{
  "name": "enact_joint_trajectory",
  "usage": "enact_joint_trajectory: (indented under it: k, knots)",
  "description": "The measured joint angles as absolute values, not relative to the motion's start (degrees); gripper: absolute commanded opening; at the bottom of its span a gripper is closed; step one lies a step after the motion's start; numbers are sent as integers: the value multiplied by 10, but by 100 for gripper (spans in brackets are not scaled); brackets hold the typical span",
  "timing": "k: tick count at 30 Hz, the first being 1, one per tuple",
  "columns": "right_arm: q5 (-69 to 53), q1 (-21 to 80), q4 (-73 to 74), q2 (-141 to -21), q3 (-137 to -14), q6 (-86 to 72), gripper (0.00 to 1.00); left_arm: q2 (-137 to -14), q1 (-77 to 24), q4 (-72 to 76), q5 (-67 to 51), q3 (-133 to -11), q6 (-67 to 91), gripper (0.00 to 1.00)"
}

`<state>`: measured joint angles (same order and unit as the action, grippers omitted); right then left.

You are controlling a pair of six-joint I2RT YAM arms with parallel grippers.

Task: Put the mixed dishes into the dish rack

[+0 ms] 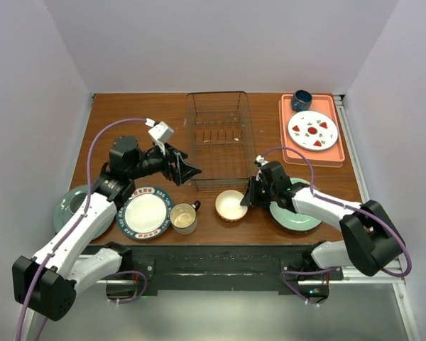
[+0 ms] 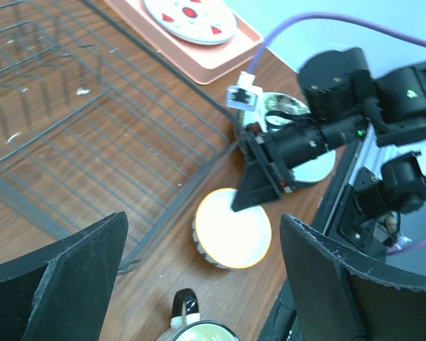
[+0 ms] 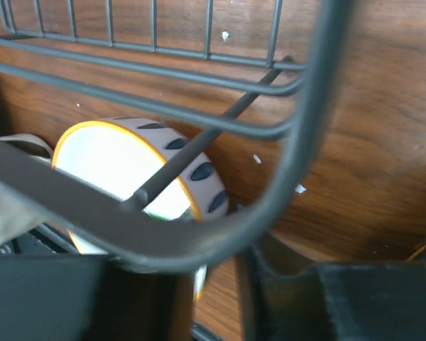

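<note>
Your right gripper (image 1: 247,193) is low at the right side of the small striped bowl (image 1: 231,206). In the right wrist view the bowl's rim stands in the narrow gap between the two fingers, but you cannot tell if they already press on it. The bowl sits upright on the surface (image 1: 128,128), just in front of the near edge of the dish rack (image 1: 191,138).

Your left gripper (image 1: 192,172) is wide open with nothing between its fingers. It hangs over the surface beside the near-left corner of the rack.

The rack is in the middle of the surface, and no dish shows inside it.

The cream mug (image 1: 183,217) stands to the left of the bowl, its dark handle turned toward the bowl. The plate with the dark-blue rim (image 1: 145,213) lies flat just beside the mug. One pale green plate (image 1: 67,206) lies partly under your left arm, and a second one (image 1: 298,222) partly under your right arm (only part of each is visible).
</note>
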<state>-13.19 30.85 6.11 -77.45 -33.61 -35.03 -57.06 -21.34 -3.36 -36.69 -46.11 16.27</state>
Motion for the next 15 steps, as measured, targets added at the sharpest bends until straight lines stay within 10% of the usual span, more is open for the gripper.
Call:
enact_joint_trajectory:
  k: [15]
  knots:
    - [-100,310,218,-655,-356,-324,0,-579,-314,10,-387,-460,142,92]
